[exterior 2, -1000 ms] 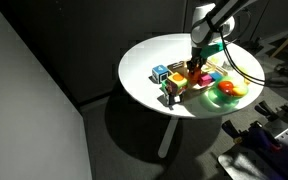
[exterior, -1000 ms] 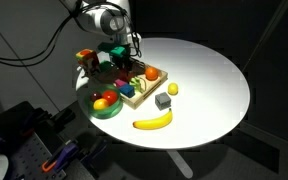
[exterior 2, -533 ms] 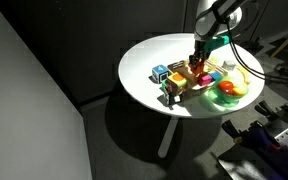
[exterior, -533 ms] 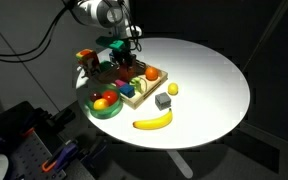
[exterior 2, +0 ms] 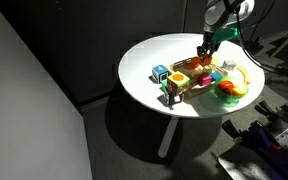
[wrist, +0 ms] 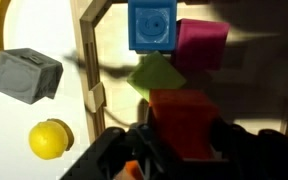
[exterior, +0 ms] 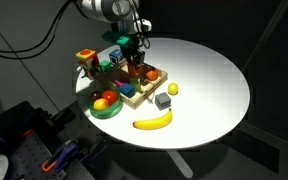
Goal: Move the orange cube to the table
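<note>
In the wrist view the orange cube [wrist: 181, 115] sits between my gripper's [wrist: 179, 152] two dark fingers, which are shut on its sides. It hangs above the wooden compartment tray [wrist: 92, 70], over the green, magenta and blue blocks. In both exterior views the gripper [exterior: 136, 57] [exterior 2: 206, 50] is raised above the tray [exterior: 134, 92] [exterior 2: 189, 82], which stands on the round white table [exterior: 214, 80] [exterior 2: 154, 50]. The cube can be made out in the exterior views.
A grey cube [exterior: 162, 100] [wrist: 27, 75] and a yellow ball [exterior: 172, 89] [wrist: 50, 140] lie on the table beside the tray. A banana [exterior: 152, 122] lies near the front edge. A green bowl [exterior: 106, 108] of round fruits stands by the tray. A rounder orange piece [exterior: 152, 73] rests in the tray.
The gripper has risen from the tray's compartments and shifted toward the tray's table-side edge, with the orange cube held in it.
</note>
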`<action>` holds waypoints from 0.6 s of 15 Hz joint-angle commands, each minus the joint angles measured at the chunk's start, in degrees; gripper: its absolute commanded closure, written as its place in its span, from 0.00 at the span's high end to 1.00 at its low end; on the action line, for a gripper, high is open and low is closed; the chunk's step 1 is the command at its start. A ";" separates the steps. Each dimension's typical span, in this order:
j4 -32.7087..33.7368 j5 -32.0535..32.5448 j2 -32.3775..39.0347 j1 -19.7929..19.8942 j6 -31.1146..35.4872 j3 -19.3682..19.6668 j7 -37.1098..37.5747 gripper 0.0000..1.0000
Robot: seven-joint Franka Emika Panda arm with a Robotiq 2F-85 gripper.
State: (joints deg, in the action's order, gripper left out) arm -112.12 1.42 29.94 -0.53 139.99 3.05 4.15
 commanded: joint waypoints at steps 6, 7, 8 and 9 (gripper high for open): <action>-0.72 -0.14 -1.69 3.77 -3.61 2.76 0.64 0.24; -0.88 0.00 -1.70 4.18 -3.89 3.12 0.46 0.24; -0.91 0.13 -1.59 4.60 -4.24 3.45 0.23 0.24; -1.08 0.33 -1.50 4.94 -4.46 3.84 0.07 0.24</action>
State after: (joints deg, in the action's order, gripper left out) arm -112.15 1.42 29.77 3.32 137.06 6.27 4.31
